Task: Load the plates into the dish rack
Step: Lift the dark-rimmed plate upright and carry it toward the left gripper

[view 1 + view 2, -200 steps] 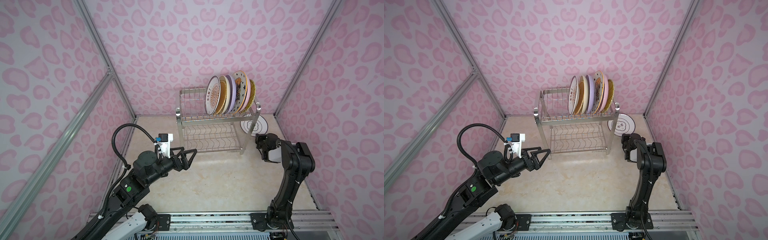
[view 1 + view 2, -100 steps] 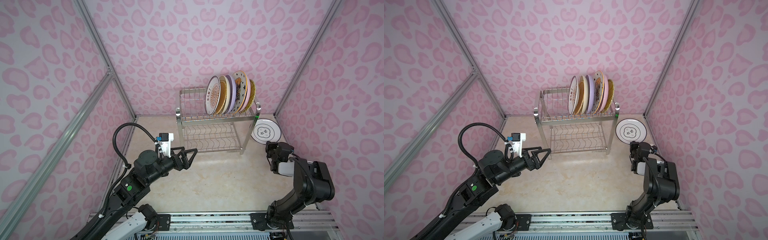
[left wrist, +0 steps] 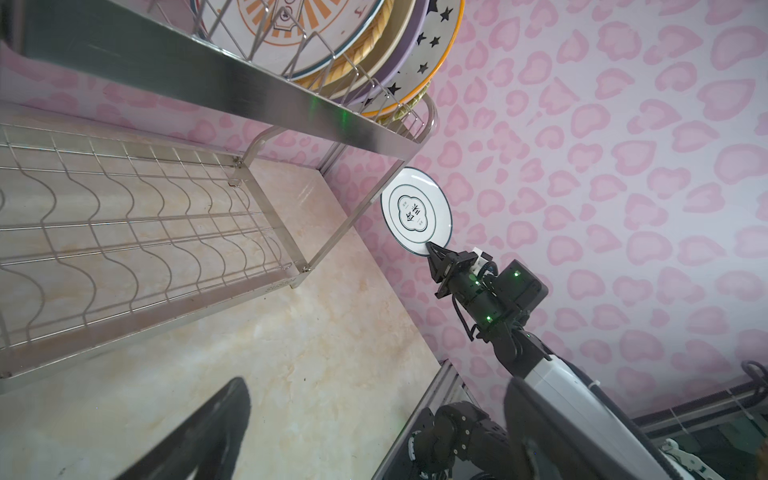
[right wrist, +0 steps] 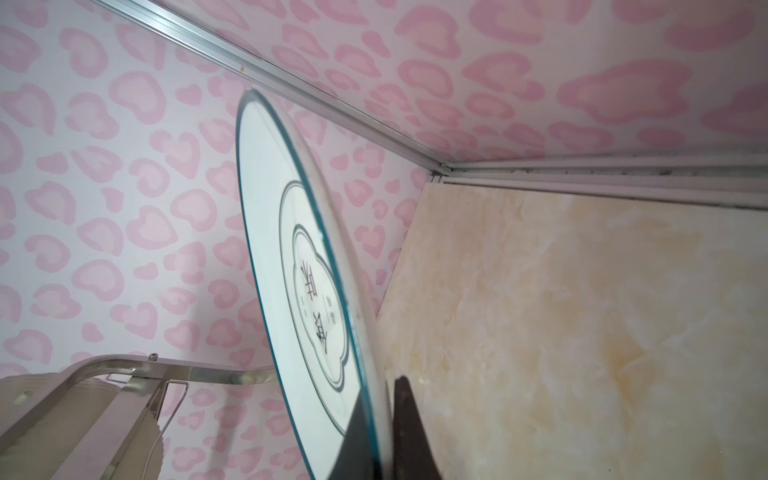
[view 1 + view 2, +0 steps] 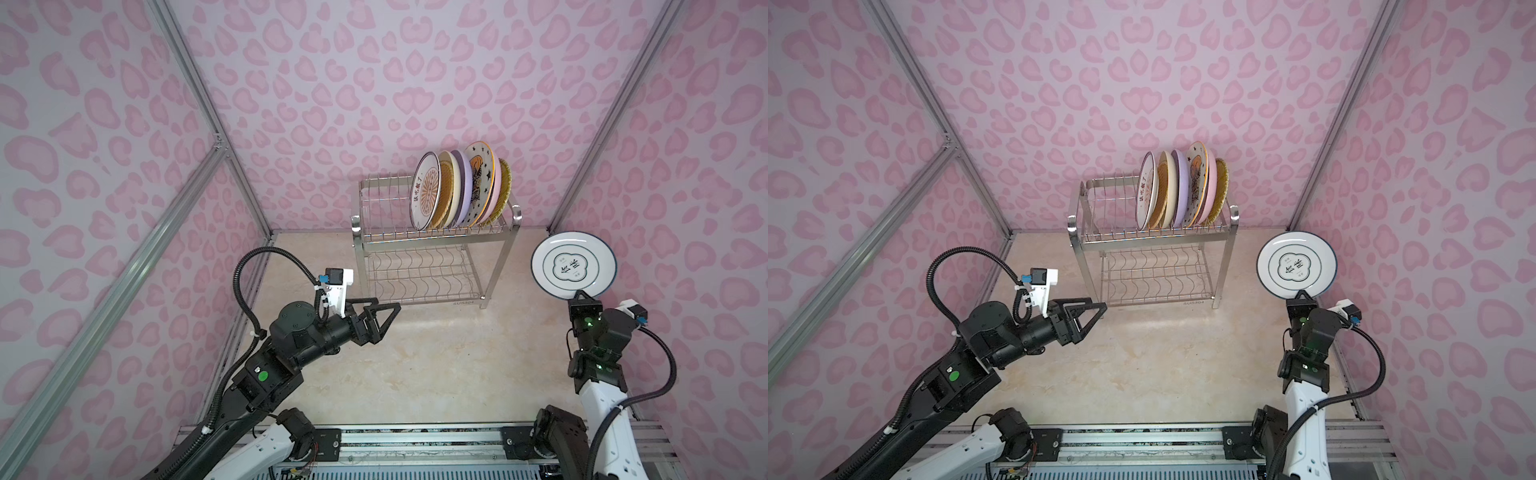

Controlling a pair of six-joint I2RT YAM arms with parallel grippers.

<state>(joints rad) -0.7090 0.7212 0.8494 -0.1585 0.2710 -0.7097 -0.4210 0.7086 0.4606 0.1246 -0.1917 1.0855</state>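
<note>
The right end effector [image 5: 580,295] pinched a dark-rimmed plate [image 5: 573,266] by its edge beside the dish rack [image 5: 432,242]. Next, I'd say, came lifting it over a free slot. The left end effector [image 5: 386,316] stood spread.

rack slots [image 5: 385,208] free (left, seemingly), plates [image 5: 457,187] beside

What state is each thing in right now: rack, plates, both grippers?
dish rack: standing upright; lower tier holds nothing.
seven racked plates: standing on edge, packed together at the top tier's right end.
dark-rimmed printed plate: face up in the air right of the rack, gripped at its near rim.
right gripper: jaws shut on that plate's rim.
left gripper: jaws open, holding nothing.
</note>
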